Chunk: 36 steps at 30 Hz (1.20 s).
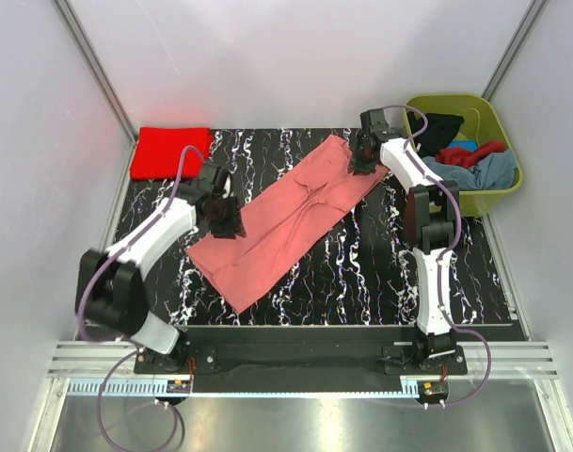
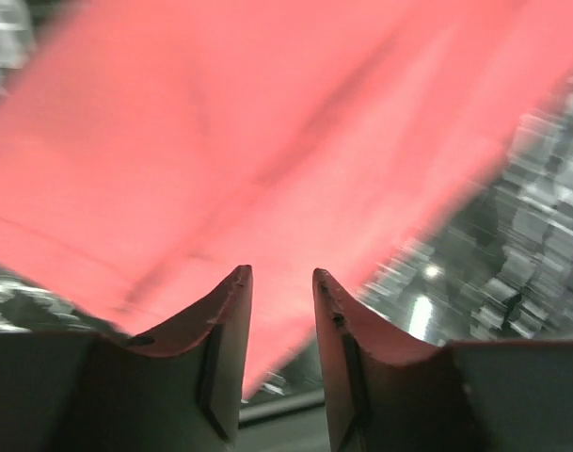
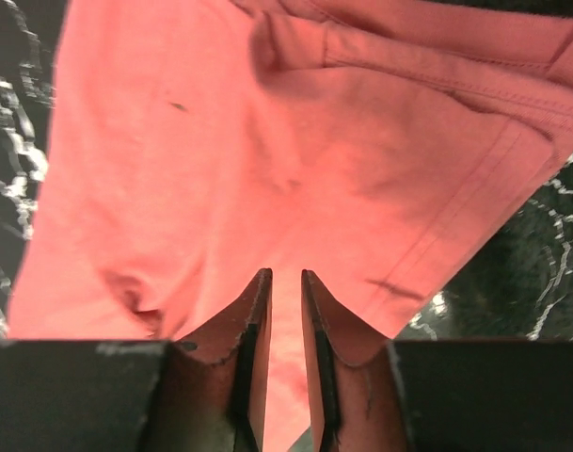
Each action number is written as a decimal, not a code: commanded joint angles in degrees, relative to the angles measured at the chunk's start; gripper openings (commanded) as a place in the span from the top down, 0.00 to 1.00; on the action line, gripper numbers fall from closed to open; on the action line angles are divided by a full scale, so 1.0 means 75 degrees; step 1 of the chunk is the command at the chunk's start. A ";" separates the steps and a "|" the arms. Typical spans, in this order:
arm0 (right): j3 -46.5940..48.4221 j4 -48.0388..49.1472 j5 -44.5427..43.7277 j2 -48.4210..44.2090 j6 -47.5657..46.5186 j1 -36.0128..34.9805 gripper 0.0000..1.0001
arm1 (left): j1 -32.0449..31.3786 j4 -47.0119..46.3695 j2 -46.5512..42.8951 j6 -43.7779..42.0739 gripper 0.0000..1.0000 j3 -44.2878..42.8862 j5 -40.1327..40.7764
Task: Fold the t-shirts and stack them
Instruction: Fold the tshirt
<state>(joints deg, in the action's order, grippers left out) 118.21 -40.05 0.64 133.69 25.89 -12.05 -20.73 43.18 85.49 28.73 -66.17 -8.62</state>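
Observation:
A salmon pink t-shirt [image 1: 286,221] lies as a long folded strip, diagonal on the black marbled table [image 1: 380,273]. My left gripper [image 1: 225,224] hovers at the strip's near-left edge. In the left wrist view the left gripper [image 2: 278,273] is open, with blurred pink t-shirt [image 2: 267,141] beyond it and nothing between the fingers. My right gripper [image 1: 363,162] is over the strip's far right end. In the right wrist view the right gripper [image 3: 284,273] stands slightly open just above the pink t-shirt [image 3: 267,141], whose hem runs past on the right. A bright red t-shirt [image 1: 168,153] lies folded at the back left.
An olive-green tub [image 1: 482,201] stands at the back right, beside the right arm. It holds a black t-shirt [image 1: 437,127], a dark red one [image 1: 469,153] and a grey-blue one [image 1: 479,174]. White walls close in the table on three sides.

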 commanded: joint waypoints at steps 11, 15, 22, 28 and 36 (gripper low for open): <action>0.0702 0.0231 0.0324 0.0701 0.0568 -0.0069 0.98 | 0.0620 -0.0225 0.1820 -0.0750 0.69 0.0536 0.0132; 0.1007 0.0231 0.0394 0.1205 0.0532 -0.0069 0.98 | 0.0398 -0.0506 0.1668 -0.0258 0.69 0.1333 -0.0256; 0.1687 0.0184 0.0547 0.1803 0.0439 -0.0104 0.97 | -0.0446 -0.1266 0.1363 0.0726 0.69 0.2154 -0.1005; 0.2553 0.0149 0.0746 0.2471 0.0334 -0.0174 0.97 | -0.1418 -0.1877 0.1619 0.1687 0.69 0.1968 -0.1335; 0.4041 0.0137 0.1133 0.3513 0.0017 -0.0361 0.95 | -0.2474 -0.2522 0.2709 0.2543 0.69 0.0937 -0.1791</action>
<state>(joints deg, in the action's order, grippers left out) 144.94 -38.15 7.33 156.11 28.42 -13.23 -37.47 29.34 102.17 43.92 -58.17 -21.69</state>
